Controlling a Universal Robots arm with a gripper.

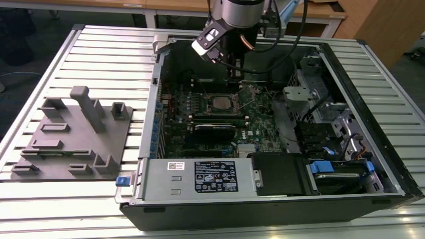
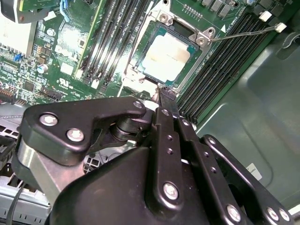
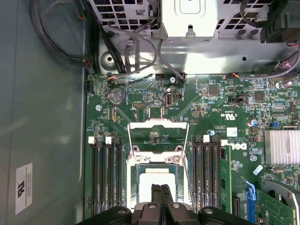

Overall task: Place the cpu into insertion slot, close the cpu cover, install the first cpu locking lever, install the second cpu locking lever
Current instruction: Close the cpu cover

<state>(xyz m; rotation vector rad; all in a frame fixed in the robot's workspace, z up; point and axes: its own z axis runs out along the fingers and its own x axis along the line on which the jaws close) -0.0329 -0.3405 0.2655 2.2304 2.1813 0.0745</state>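
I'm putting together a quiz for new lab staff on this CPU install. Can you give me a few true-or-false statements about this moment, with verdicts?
1. The small square silver-grey cpu lies in the square metal-rimmed insertion slot. True.
2. The black gripper has its fingers spread wide. False: the fingers are shut together, with their tips close to the slot.
3. The grey moulded fixture tray lies inside the black computer case. False: it lies on the slatted metal table, to the exterior view's left of the case.
4. The gripper is down inside the open case, over the green motherboard. True.
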